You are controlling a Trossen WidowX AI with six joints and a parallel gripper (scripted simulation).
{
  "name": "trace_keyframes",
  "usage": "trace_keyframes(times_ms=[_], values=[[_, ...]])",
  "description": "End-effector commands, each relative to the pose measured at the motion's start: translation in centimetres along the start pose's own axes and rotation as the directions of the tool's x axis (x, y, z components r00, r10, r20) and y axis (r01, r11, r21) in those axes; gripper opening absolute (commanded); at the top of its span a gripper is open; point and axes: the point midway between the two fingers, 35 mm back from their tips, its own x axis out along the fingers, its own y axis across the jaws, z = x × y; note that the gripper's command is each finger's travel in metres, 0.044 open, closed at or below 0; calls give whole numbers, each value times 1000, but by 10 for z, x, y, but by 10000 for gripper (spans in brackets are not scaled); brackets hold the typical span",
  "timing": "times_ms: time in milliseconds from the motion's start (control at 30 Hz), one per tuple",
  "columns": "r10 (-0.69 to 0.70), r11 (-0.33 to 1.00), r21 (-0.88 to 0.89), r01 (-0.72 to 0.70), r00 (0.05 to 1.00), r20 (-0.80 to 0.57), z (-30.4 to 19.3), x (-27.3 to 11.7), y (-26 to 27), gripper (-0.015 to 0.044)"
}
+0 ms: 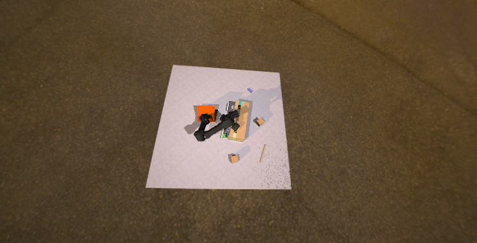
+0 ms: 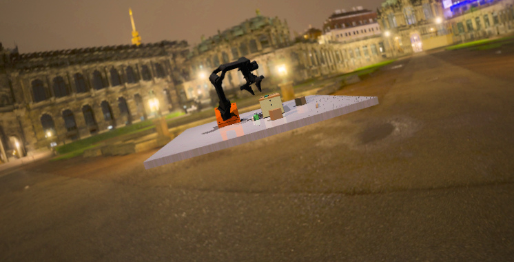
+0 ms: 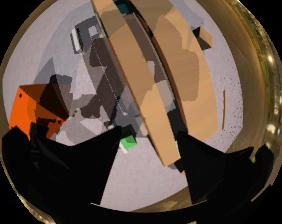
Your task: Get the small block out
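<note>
The box [image 1: 242,131] [image 2: 272,106] [image 3: 132,65] stands upright on the table, with a long slot along its wooden top. A teal piece [image 1: 239,102] is at one end of the top and a pale yellow piece [image 1: 234,135] near the other. A small green piece [image 1: 224,135] [image 2: 255,116] [image 3: 128,142] is low beside the box's front, near the pale yellow end; I cannot tell whether it is the block. No block can be made out on the shelf. My gripper [image 2: 256,92] [image 3: 150,132] is partly open and empty, above the box.
One wooden cube [image 1: 259,121] [image 2: 300,101] [image 3: 205,39] is behind the box, another [image 1: 234,158] [image 2: 275,114] beyond its pale yellow end. A thin rod [image 1: 263,153] [image 3: 224,110] and a purple piece [image 1: 250,90] lie apart. The orange base [image 1: 206,110] [image 3: 24,110] faces the box's front.
</note>
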Motion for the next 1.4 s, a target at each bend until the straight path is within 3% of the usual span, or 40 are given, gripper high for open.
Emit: trace_keyframes(times_ms=[0, 433, 867, 1367], values=[[-81, 744, -662, 85, 996, 37, -38, -3, -4, 285], [-129, 190, -979, 80, 990, 56, -61, -4, -3, 285], [-173, -438, -899, -15, 983, 67, -81, -4, -1, 285], [-175, -477, -878, -24, 982, 68, -82, -4, -1, 285]])
